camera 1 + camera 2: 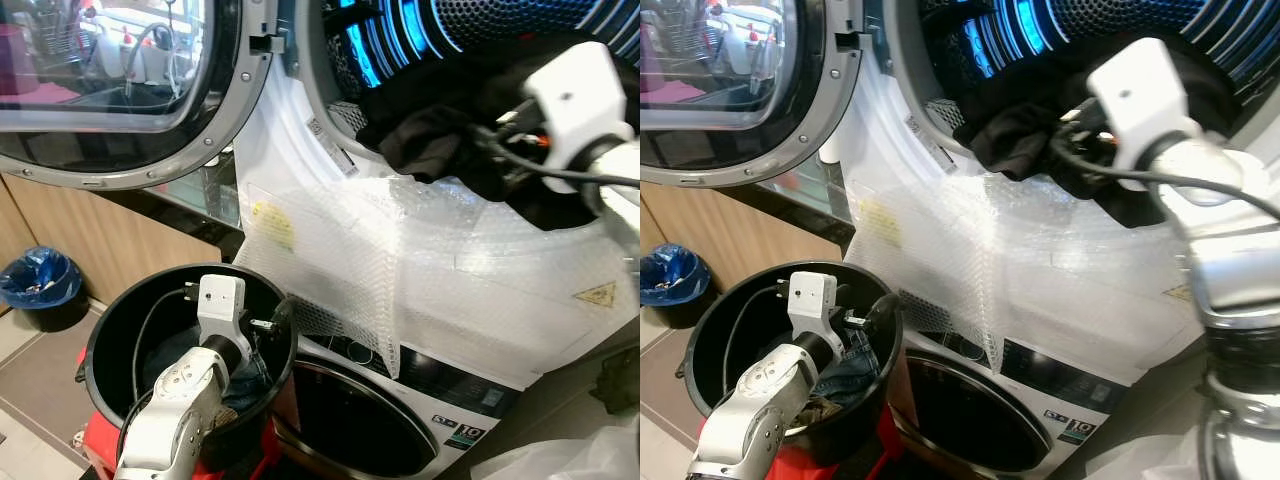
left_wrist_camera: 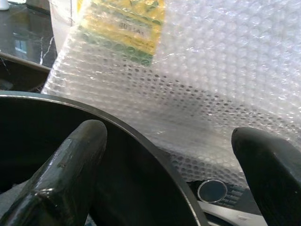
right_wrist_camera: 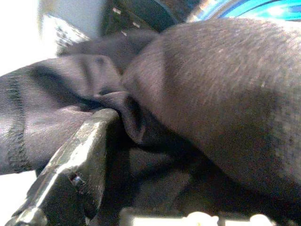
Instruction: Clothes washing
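Midway through loading: right hand (image 1: 1065, 135) open against dark crumpled garment (image 1: 430, 135) at the upper-right drum mouth (image 1: 400, 50), left hand (image 1: 268, 335) spread open over near-left round black plastic bucket (image 1: 110, 340), denim inside.

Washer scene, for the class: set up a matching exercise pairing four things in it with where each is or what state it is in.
Things:
1. Black garment
2. Black bucket
3. Bubble wrap
4. Left hand

Places or states:
A. Draped over the washer's front
B. Open, at the bucket's rim
C. Hanging out of the upper drum's mouth
D. On a red stand before the lower washer, holding clothes

Pairs: 1-C, 2-D, 3-A, 4-B
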Available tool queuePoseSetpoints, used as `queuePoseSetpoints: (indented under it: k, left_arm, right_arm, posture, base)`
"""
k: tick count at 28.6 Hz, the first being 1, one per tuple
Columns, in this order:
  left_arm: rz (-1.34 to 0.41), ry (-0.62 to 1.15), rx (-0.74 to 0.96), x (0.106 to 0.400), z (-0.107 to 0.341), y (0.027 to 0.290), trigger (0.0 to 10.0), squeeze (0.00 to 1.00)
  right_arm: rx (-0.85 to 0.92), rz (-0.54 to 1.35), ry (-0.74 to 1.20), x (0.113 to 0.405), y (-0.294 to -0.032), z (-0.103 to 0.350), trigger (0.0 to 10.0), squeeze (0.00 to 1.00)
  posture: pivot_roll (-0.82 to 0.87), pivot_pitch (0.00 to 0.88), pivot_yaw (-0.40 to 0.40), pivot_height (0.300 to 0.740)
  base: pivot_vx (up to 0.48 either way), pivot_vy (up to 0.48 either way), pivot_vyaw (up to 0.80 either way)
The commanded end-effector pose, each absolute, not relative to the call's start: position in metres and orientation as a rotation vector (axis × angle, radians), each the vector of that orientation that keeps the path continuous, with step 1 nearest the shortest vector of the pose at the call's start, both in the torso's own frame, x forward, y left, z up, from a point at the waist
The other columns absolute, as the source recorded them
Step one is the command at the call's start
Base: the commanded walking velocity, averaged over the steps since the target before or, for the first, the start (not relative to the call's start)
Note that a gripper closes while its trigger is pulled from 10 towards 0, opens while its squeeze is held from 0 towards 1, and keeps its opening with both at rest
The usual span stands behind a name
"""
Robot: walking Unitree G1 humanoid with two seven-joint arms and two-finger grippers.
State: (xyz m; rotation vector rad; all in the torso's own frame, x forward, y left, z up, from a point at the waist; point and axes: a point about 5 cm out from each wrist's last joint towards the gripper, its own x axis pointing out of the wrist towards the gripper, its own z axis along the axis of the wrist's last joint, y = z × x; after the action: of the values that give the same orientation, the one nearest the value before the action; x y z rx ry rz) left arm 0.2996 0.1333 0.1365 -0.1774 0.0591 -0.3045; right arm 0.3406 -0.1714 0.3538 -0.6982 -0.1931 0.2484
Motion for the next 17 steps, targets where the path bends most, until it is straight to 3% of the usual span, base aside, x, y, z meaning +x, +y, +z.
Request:
queuePoseSetpoints:
  k: [1, 10, 17]
  left_arm:
    - [-0.309, 0.029, -0.164, 0.301, 0.143, 0.131, 10.0, 0.00]
    - [-0.302, 0.023, -0.145, 0.298, 0.145, 0.131, 10.0, 0.00]
    - [-0.282, 0.016, -0.149, 0.293, 0.146, 0.131, 10.0, 0.00]
  right_arm:
    - [-0.754, 0.257, -0.225, 0.344, -0.162, 0.359, 10.0, 0.00]
    - [-0.891, 0.347, -0.258, 0.375, -0.121, 0.355, 10.0, 0.00]
    - [-0.956, 0.254, -0.285, 0.405, -0.120, 0.376, 10.0, 0.00]
  posture:
    - [-0.14, 0.000, -0.096, 0.740]
    - [-0.12, 0.018, -0.117, 0.740]
    - [-0.08, 0.031, -0.132, 0.740]
  base:
    - [0.000, 0.000, 0.00]
    - [0.000, 0.000, 0.00]
    - [0.000, 0.000, 0.00]
